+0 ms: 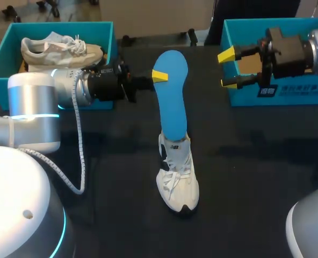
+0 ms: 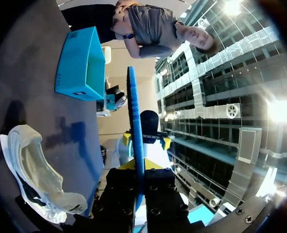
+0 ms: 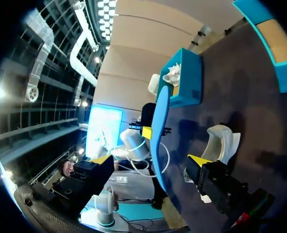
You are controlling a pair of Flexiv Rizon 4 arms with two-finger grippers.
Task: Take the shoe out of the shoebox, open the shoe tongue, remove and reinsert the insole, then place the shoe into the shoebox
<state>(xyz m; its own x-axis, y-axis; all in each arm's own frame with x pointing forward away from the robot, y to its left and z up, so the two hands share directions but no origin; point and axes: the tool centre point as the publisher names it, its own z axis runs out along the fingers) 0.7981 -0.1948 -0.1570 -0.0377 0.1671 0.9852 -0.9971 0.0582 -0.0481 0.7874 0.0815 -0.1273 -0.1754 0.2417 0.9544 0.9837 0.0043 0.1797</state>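
Far left: blue shoebox (image 1: 89,29) with a pale spare shoe (image 1: 62,51) lying in it on its side, laces showing. Left arm (image 1: 35,107) comes in from the left, just near of that box, and reaches right toward the table middle. Left claw (image 1: 159,76) is clamped narrow on the blue insole (image 1: 172,102), gripping its left edge close to the far end. In the left wrist view the insole runs edge-on straight out between the fingers.

The insole is held nearly level with a slight bend. Its rounded end is far, and its near end is in the air above the white shoe (image 1: 178,177). That shoe sits on the dark table (image 1: 255,177) around the middle, toe toward the near side, heel far, laces loose. Nothing touches it.

Right claw (image 1: 229,70) is spread wide with nothing in it, its yellow tips aimed left, well apart from the insole. It hangs by the left wall of the second blue shoebox (image 1: 309,97) at far right. Right arm (image 1: 309,51) comes in over that box. A bit of brown floor shows inside the box, and no shoe can be seen there.
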